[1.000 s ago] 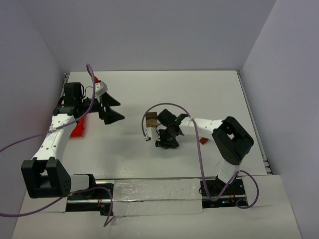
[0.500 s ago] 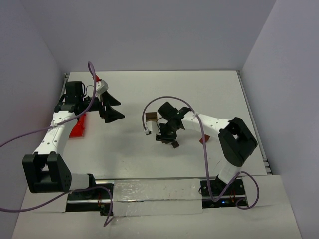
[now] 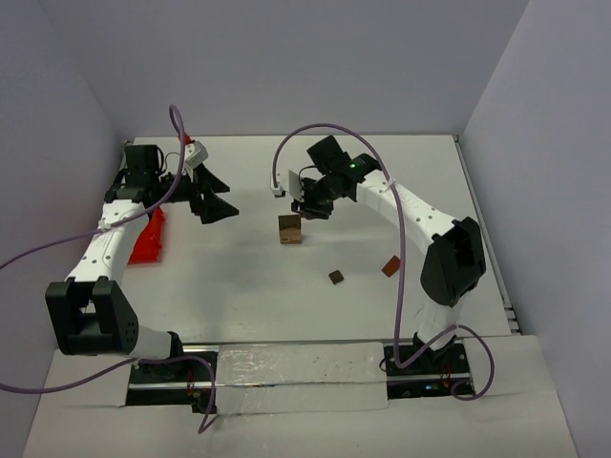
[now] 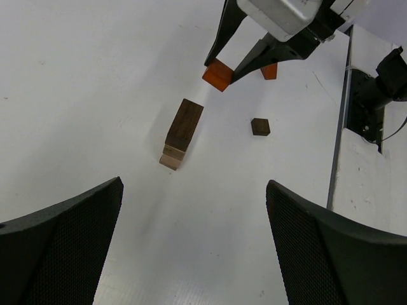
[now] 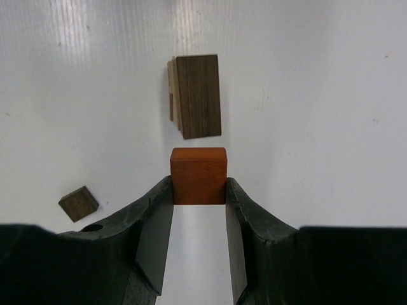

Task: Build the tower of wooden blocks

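Note:
The tower [image 3: 290,229] is a dark brown block on tan blocks at mid-table; it also shows in the left wrist view [image 4: 181,130] and the right wrist view [image 5: 197,95]. My right gripper [image 3: 307,203] is shut on a reddish-brown block [image 5: 198,176] and holds it in the air just beside the tower top; the block also shows in the left wrist view [image 4: 218,74]. A small dark brown cube [image 3: 336,277] and another reddish-brown block [image 3: 390,267] lie loose on the table. My left gripper [image 3: 216,197] is open and empty, well left of the tower.
A red plastic bin [image 3: 150,237] lies at the left edge under the left arm. The grey walls close in the back and both sides. The right arm's cable [image 3: 286,157] arches over the far side of the tower.
My right gripper has risen from the table near the dark cube and moved toward the far side, carrying the reddish-brown block to beside the tower top. The left gripper shifted slightly.

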Robot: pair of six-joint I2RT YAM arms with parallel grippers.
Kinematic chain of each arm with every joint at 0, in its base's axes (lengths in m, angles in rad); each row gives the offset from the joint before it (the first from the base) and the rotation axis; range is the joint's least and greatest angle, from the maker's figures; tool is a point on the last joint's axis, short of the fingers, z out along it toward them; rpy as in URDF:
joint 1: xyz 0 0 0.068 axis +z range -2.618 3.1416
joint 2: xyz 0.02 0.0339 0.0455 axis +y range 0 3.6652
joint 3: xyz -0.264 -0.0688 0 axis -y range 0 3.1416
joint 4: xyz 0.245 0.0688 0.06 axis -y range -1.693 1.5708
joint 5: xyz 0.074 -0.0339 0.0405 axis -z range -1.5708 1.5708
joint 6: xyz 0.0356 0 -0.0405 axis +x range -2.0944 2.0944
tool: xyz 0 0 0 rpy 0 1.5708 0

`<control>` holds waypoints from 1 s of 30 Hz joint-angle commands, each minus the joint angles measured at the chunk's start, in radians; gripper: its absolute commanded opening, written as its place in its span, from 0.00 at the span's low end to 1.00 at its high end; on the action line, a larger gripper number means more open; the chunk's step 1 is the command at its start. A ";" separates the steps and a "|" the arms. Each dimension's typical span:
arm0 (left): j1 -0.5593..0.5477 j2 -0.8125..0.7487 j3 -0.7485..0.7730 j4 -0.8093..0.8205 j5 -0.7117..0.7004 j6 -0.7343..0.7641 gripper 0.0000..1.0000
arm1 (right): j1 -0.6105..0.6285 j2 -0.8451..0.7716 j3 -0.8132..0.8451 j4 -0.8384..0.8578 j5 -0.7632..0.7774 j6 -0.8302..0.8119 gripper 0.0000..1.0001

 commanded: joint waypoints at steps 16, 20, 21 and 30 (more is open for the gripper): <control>0.007 0.027 0.000 0.130 -0.011 -0.098 0.99 | 0.004 0.173 0.227 -0.148 -0.044 -0.006 0.19; 0.007 0.025 -0.001 0.146 -0.007 -0.107 0.99 | 0.006 0.188 0.237 -0.154 -0.043 -0.006 0.20; 0.007 0.025 -0.002 0.148 -0.006 -0.110 0.99 | 0.007 0.190 0.240 -0.157 -0.043 -0.007 0.20; 0.007 0.028 -0.007 0.164 -0.006 -0.122 0.99 | 0.009 0.215 0.257 -0.165 -0.044 -0.007 0.20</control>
